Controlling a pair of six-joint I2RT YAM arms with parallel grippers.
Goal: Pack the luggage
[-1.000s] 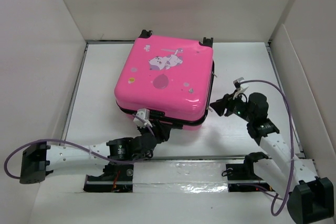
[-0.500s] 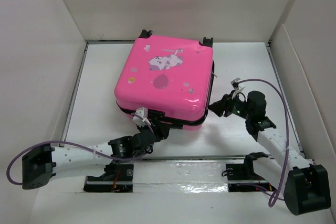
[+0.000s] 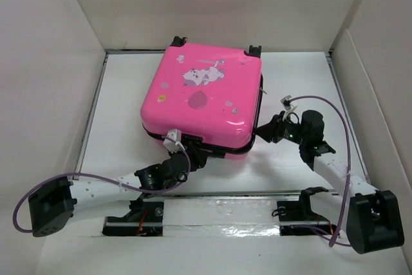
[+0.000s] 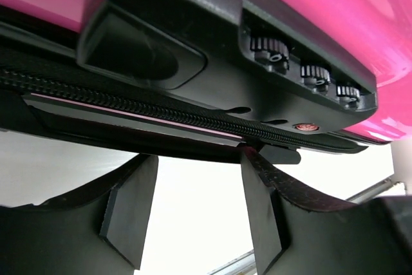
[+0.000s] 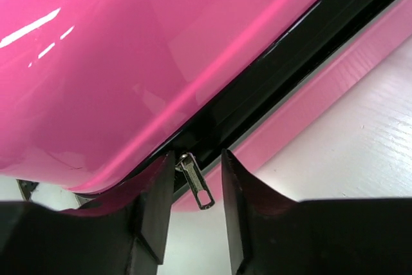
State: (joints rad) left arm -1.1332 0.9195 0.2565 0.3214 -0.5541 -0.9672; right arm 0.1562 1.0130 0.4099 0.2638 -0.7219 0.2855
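The pink hard-shell luggage (image 3: 203, 98) lies flat and closed in the middle of the table, sticker side up, two black wheels at its far edge. My left gripper (image 3: 193, 157) is open at its near side, just under the black lock panel with number dials (image 4: 302, 72) and the zipper line (image 4: 161, 111); nothing is between its pads (image 4: 129, 207). My right gripper (image 3: 262, 132) is open at the luggage's near right corner. In the right wrist view a metal zipper pull (image 5: 196, 188) hangs between its fingers (image 5: 154, 214), by the left one.
White walls enclose the table on the left, back and right. A metal rail (image 3: 225, 194) runs along the near edge by the arm bases. Purple cables loop from both arms.
My left gripper has moved down at the luggage's near edge. My right arm has shifted slightly left toward the corner. The luggage has not moved.
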